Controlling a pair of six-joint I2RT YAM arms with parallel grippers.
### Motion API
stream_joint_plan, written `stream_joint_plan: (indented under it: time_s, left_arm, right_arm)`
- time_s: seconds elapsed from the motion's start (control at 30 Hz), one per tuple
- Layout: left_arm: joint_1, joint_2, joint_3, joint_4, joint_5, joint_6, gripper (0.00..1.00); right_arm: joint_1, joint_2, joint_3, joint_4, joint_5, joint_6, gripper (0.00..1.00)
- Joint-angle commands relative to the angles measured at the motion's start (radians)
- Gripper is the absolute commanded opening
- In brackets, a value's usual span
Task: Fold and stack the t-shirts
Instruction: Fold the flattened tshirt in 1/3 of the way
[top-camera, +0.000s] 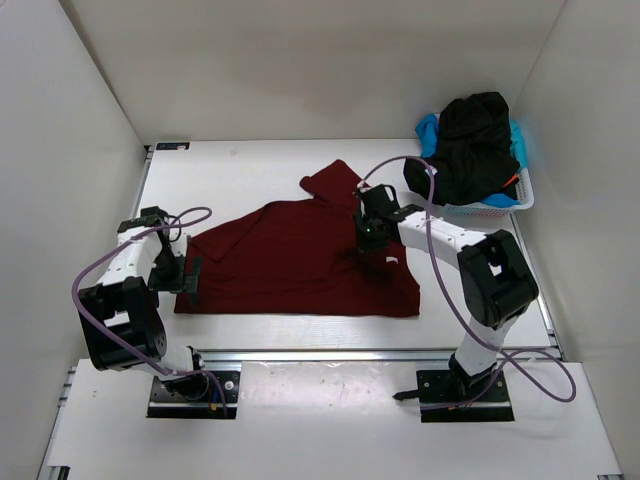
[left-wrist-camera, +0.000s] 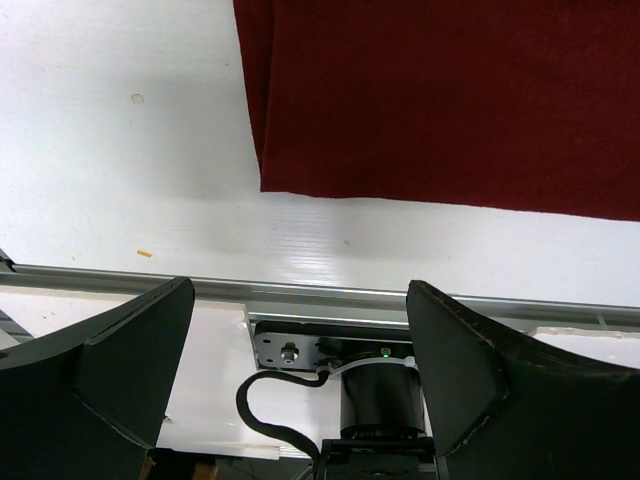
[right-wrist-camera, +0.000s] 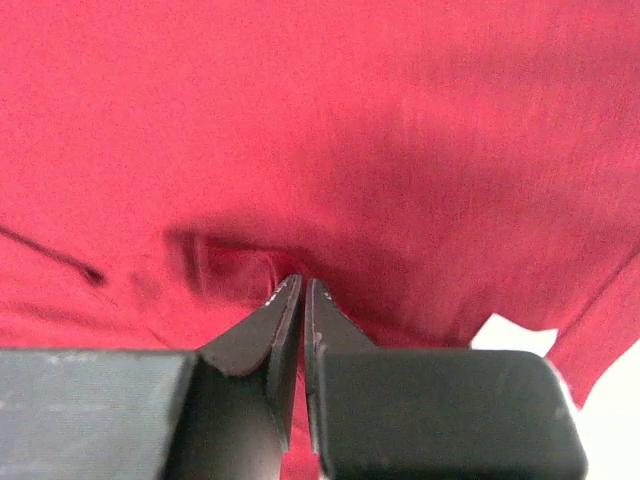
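Left gripper gapes wide; right gripper is pressed closed.

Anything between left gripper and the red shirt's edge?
Left wrist view: only bare white table and its metal rail between the left gripper and the dark red t-shirt.

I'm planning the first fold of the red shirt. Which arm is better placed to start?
Right, probably. The right pincer is shut, pinching the red shirt, while the left pincer hangs open just off the shirt's edge, holding nothing.
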Motion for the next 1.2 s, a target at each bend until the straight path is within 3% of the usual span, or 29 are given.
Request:
stream_joint_plan:
  time_s: [0.0,0.3,0.57,0.7,0.87,1.0,1.17]
  left_arm:
    - [0.001,-0.001,0.028,0.010,-0.011,-0.003,0.98]
    - [0.004,0.009,0.031,0.016,-0.008,0.003,0.99]
    - [0.014,-0.027,0.108,0.050,0.008,0.000,0.98]
    - [-0.093,-0.028,0.223,0.090,-0.041,0.003,0.97]
    - [-0.184,0.038,0.275,0.108,-0.002,-0.020,0.96]
    - [-0.314,0.079,0.364,0.102,0.072,0.000,0.90]
    - [-0.567,0.183,0.663,0.082,0.135,0.073,0.92]
  right_arm:
    - [-0.009,0.042,0.088,0.052,0.031,-0.042,0.04]
    - [-0.045,0.036,0.221,0.015,0.029,-0.137,0.09]
    - [-0.097,-0.156,-0.020,-0.022,0.026,-0.108,0.14]
    - [-0.169,-0.217,-0.120,-0.097,-0.014,-0.054,0.13]
    - [-0.192,-0.257,-0.191,-0.042,-0.017,-0.056,0.10]
    - [-0.304,-0.251,-0.192,-0.022,-0.156,0.006,0.21]
    - [-0.359,-0.363,-0.224,0.052,-0.205,-0.011,0.49]
